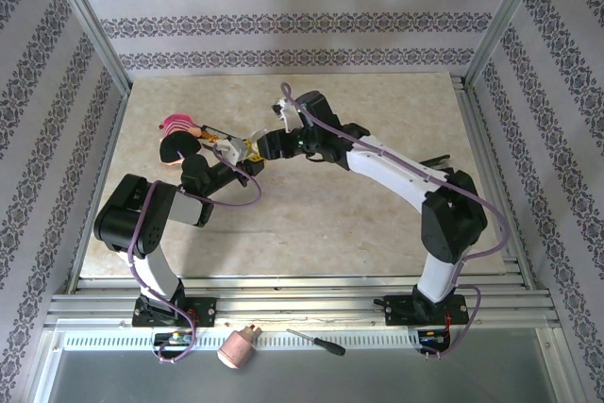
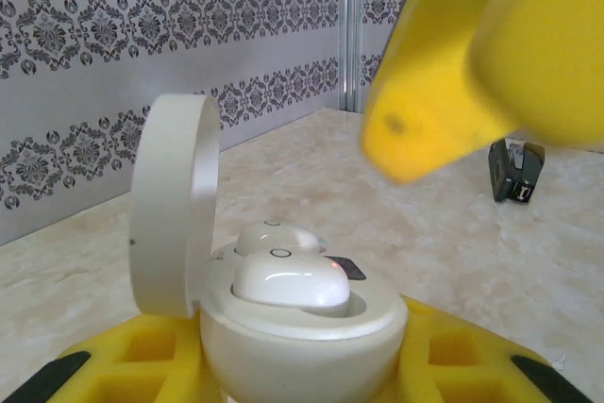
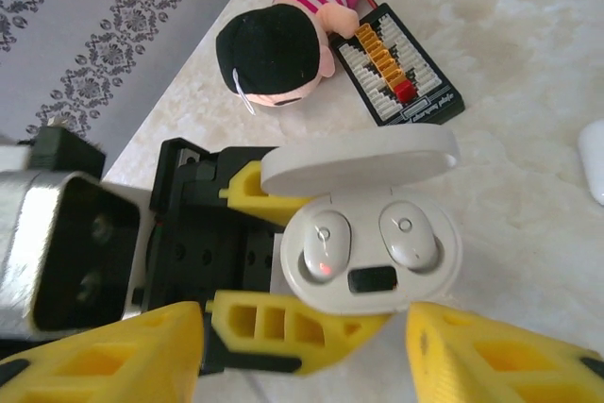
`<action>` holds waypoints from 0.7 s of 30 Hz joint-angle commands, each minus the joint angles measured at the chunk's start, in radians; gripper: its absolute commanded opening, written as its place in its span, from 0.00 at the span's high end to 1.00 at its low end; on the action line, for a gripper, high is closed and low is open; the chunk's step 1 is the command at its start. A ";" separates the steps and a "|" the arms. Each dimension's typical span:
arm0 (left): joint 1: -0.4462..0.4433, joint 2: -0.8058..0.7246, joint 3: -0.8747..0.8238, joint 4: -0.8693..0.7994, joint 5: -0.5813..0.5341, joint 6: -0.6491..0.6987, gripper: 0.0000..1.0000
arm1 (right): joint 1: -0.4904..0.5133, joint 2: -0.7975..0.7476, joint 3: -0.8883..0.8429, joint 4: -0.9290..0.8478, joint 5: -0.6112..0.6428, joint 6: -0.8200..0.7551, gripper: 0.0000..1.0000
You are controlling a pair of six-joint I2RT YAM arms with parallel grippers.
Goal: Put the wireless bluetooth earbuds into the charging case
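Observation:
The white charging case (image 3: 444,261) has its lid (image 3: 359,159) open. My left gripper (image 1: 243,150) is shut on the case, one yellow finger (image 3: 283,323) along each side. Two white earbuds (image 3: 324,243) (image 3: 408,233) lie in the case's wells, and a red light glows on the left one. In the left wrist view the case (image 2: 302,346) sits between my left gripper's fingers (image 2: 123,356), with both earbuds (image 2: 288,280) (image 2: 274,233) seated. My right gripper (image 3: 302,365) hovers just above the case, open, with nothing between its fingers. One of its fingers (image 2: 453,73) looms at the upper right.
A pink-and-black plush doll (image 3: 283,54) and a black board with yellow connectors (image 3: 396,73) lie beyond the case near the left wall. A white rounded object (image 3: 595,162) sits at the right edge. A screwdriver (image 1: 316,342) and a pink item (image 1: 238,349) rest on the front rail.

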 commanded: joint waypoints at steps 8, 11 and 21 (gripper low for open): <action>-0.007 -0.039 0.003 0.069 0.124 0.000 0.79 | -0.077 0.025 0.113 -0.059 0.003 0.047 0.29; -0.008 -0.045 -0.001 0.069 0.147 -0.013 0.79 | -0.079 0.090 0.183 -0.087 -0.009 0.044 0.29; -0.007 -0.073 -0.007 0.070 0.123 -0.031 0.79 | -0.075 0.139 0.175 -0.091 -0.052 0.064 0.30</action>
